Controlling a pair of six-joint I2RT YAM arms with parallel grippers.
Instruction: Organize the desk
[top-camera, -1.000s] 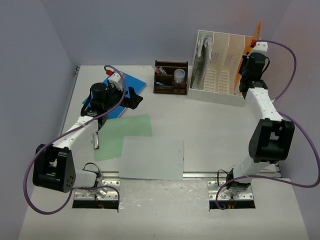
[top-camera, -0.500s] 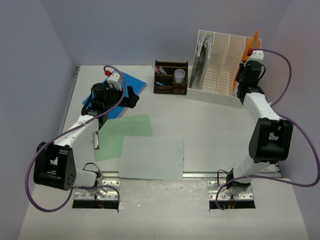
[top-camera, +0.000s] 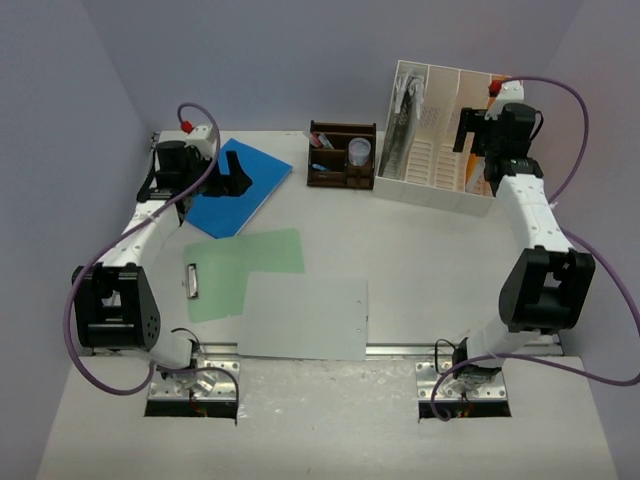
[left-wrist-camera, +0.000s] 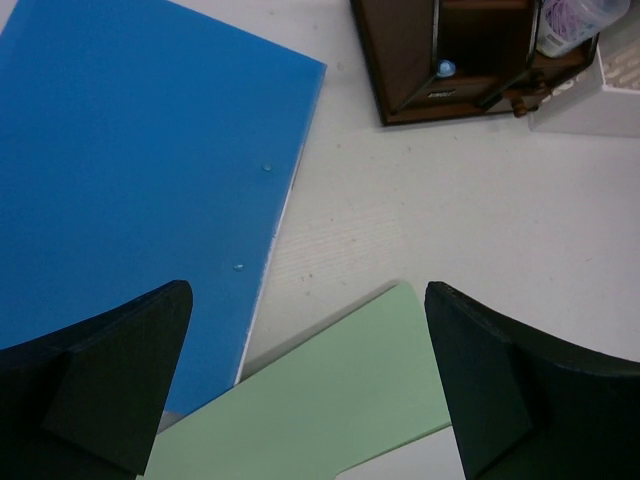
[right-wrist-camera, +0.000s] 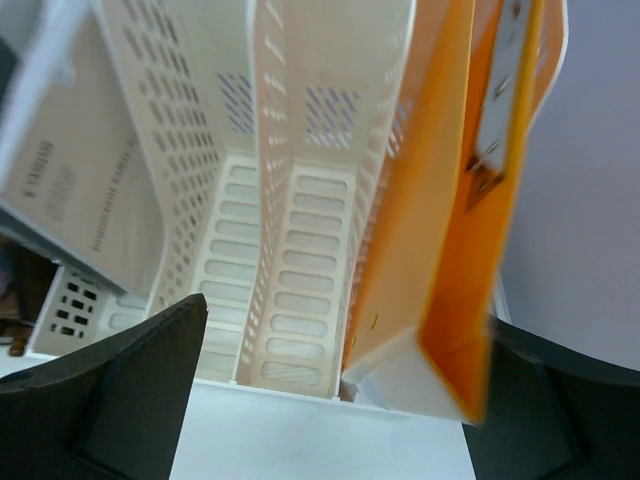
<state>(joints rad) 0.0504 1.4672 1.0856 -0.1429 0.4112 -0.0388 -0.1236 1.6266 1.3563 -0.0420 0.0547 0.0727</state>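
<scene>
Desk (top-camera: 440, 260) lay flat under both arms. At the near edge, a grey board (top-camera: 305, 315) sat by the rail, overlapping a green board (top-camera: 250, 255) just beyond. At the far-left corner, the blue folder (top-camera: 222, 208), long axis slanting toward the far edge, sat right below the left end effector (left-wrist-camera: 305, 295), which was wide and empty. Left arm likely nearer. At the far right, the right end effector (right-wrist-camera: 345, 315) was wide too, straddling the orange folder (right-wrist-camera: 440, 250) in the rack's (top-camera: 430, 150) end slot.

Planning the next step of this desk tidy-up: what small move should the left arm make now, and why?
Probably lower the left tool onto the exposed edge of the blue folder. The tool is open and empty above it, the folder lies flat on the desk beside the green sheet, and the white file rack has free slots.
</scene>
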